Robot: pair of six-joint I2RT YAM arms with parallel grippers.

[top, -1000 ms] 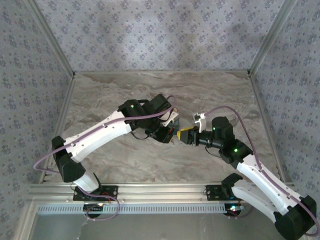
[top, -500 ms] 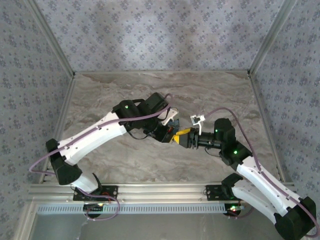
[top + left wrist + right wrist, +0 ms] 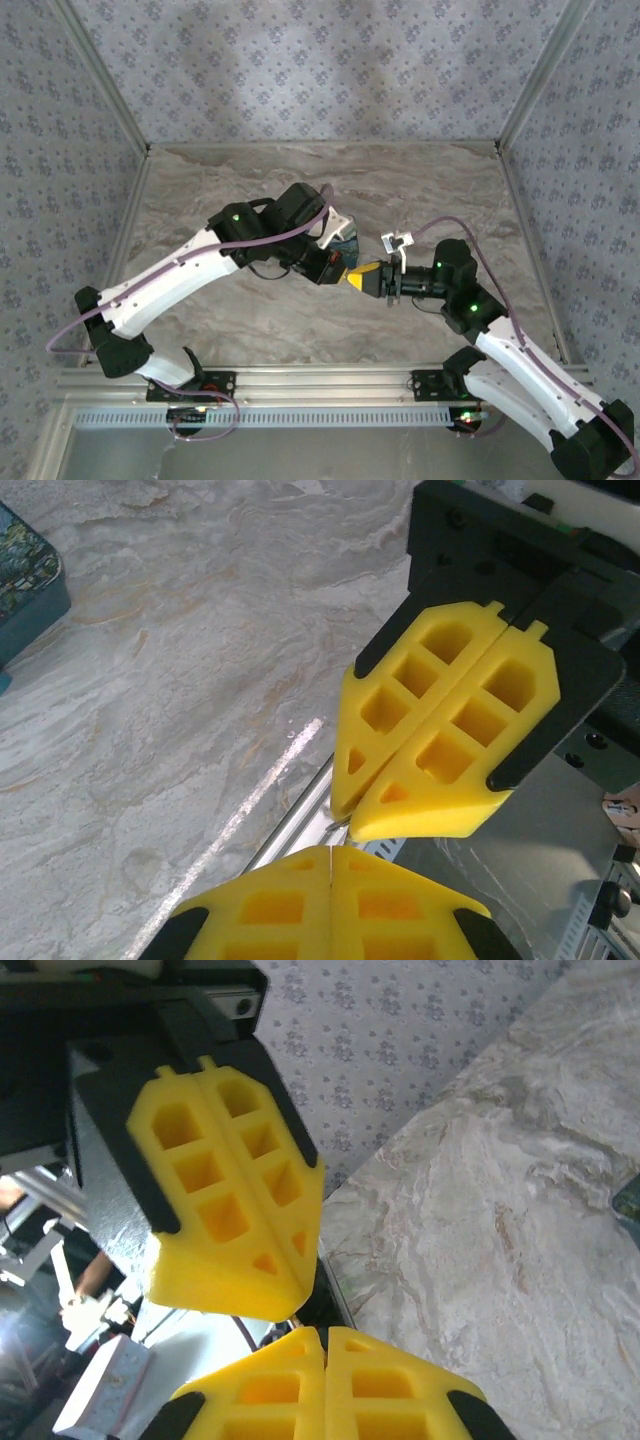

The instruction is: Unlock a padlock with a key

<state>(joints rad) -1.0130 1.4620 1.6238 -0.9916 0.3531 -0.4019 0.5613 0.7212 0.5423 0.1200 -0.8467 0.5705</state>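
The left gripper point(image 3: 346, 271) and right gripper point(image 3: 363, 277) meet tip to tip above the marble table point(image 3: 450, 200). Each has its yellow fingers point(image 3: 420, 730) pressed flat together (seam to seam). A blue box point(image 3: 25, 590) lies on the table near the left gripper. I cannot tell where the padlock is.

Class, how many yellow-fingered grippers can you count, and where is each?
2. The left gripper and the right gripper meet tip to tip above the marble table, near its middle, both shut.
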